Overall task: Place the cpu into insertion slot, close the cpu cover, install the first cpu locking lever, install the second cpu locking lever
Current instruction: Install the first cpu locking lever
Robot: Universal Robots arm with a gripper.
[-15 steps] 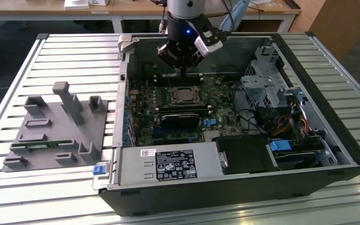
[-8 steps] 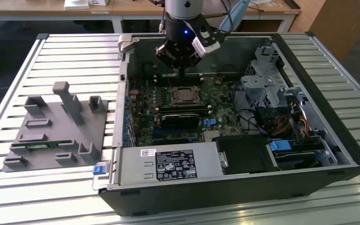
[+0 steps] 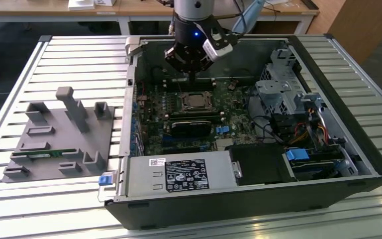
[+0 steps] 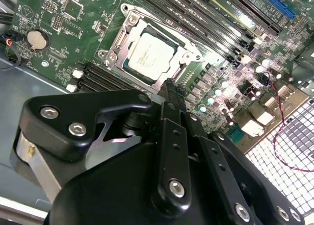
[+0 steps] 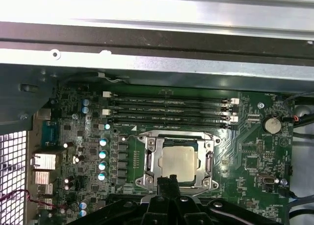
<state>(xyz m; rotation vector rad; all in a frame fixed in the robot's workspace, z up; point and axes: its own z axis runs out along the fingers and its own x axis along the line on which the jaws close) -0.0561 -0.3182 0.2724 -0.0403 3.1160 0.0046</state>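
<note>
Silver-grey cpu (image 5: 179, 161), its print unreadable, sits framed by the cpu cover (image 5: 152, 159); gripper (image 5: 168, 180) jaws are together just beside it.

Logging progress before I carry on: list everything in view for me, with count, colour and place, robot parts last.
Dull silver-grey square cpu: one, silver-grey, seated mid-motherboard inside the cover's window.
Thin silvery metal cpu cover: one, silver, lying flat around the cpu.
Green motherboard: one, green, inside the case.
Long narrow memory slots: about eight, black, beside the cover.
Round coin battery: one, silver, on the motherboard.
Open black computer case: one, black, on the slatted metal table.
Grey fixture tray: one, grey, on the table at the exterior view's left of the case.
Black gripper: one, black, jaws shut and empty, tip at the cover's edge.
</note>
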